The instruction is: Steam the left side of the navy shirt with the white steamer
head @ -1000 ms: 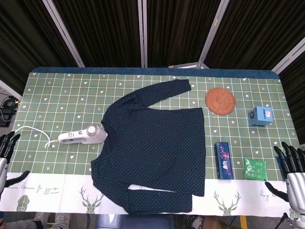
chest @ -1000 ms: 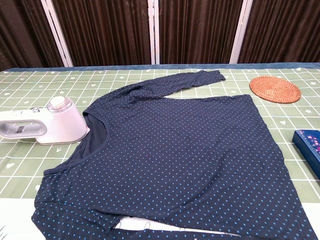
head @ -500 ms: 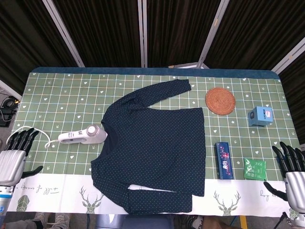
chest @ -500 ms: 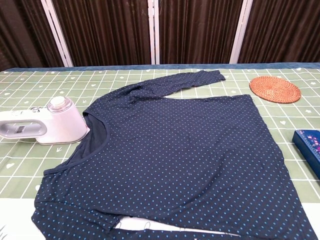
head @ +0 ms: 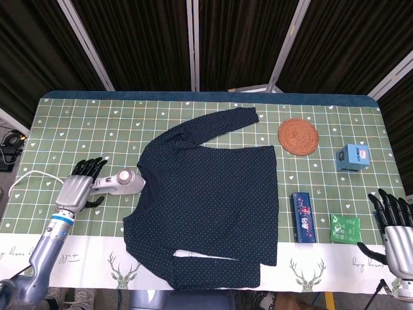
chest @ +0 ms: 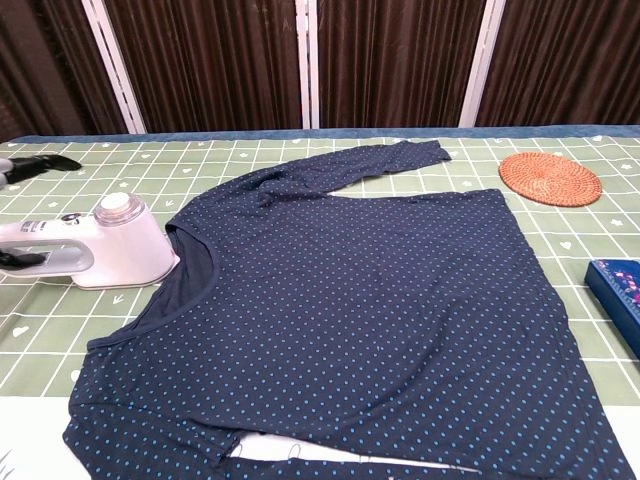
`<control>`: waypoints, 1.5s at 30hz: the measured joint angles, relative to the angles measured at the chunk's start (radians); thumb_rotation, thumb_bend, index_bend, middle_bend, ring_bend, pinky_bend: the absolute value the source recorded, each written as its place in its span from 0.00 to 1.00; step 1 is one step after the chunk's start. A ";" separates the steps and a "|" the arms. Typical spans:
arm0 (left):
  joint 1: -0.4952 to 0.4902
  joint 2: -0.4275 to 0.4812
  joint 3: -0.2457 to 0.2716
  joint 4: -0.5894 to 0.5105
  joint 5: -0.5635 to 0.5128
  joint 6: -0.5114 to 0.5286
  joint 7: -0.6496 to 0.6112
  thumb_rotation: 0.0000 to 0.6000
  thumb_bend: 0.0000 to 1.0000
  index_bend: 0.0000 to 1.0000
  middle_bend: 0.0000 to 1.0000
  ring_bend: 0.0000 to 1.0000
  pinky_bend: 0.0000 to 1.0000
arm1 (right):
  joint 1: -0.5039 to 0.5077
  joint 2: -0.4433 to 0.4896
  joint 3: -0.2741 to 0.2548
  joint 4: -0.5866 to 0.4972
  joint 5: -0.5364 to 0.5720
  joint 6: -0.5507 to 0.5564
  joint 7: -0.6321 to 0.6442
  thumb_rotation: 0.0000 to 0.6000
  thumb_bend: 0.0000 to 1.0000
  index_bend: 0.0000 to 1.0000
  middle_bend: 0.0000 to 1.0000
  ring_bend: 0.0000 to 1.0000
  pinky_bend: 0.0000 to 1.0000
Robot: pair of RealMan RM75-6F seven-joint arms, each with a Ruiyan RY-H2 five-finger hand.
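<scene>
My left hand lies over the white steamer handle; whether it grips, I cannot tell. My right hand holds nothing, fingers spread.

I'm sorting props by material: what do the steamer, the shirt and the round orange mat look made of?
White steamer: smooth, slightly glossy casing, likely plastic. Navy shirt: soft matte fabric printed with small light dots, lying limp with folds; probably knit. Round mat: concentric woven rings, seemingly rattan or straw.

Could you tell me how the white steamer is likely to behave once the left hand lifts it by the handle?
The white steamer looks rigid and probably head-heavy, with a bulky head and slim handle, so it may tip forward. Its trailing cord could drag slightly. The left hand covers the handle.
</scene>
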 measured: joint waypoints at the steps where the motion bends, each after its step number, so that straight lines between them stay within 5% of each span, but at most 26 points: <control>1: -0.010 -0.016 -0.003 0.017 -0.006 -0.007 0.000 1.00 0.29 0.00 0.00 0.00 0.00 | 0.001 0.000 0.001 0.001 0.004 -0.002 0.002 1.00 0.00 0.00 0.00 0.00 0.00; 14: -0.067 -0.125 -0.037 0.151 -0.083 -0.022 -0.004 1.00 0.30 0.00 0.00 0.00 0.00 | 0.013 -0.003 0.011 0.016 0.045 -0.032 0.019 1.00 0.00 0.00 0.00 0.00 0.00; 38: -0.150 -0.187 -0.062 0.320 -0.192 -0.114 0.004 1.00 0.30 0.00 0.01 0.01 0.01 | 0.019 -0.006 0.012 0.027 0.044 -0.032 0.032 1.00 0.00 0.00 0.00 0.00 0.00; 40: -0.151 -0.191 -0.063 0.326 -0.192 -0.108 0.002 1.00 0.30 0.03 0.13 0.12 0.10 | 0.020 -0.007 0.012 0.028 0.045 -0.033 0.032 1.00 0.00 0.00 0.00 0.00 0.00; 41: -0.151 -0.193 -0.063 0.331 -0.190 -0.103 0.000 1.00 0.31 0.10 0.27 0.25 0.22 | 0.020 -0.007 0.011 0.029 0.045 -0.034 0.032 1.00 0.00 0.00 0.00 0.00 0.00; 45: -0.152 -0.197 -0.058 0.345 -0.177 -0.095 -0.020 1.00 0.31 0.51 0.65 0.59 0.70 | 0.021 -0.007 0.011 0.030 0.045 -0.036 0.034 1.00 0.00 0.00 0.00 0.00 0.00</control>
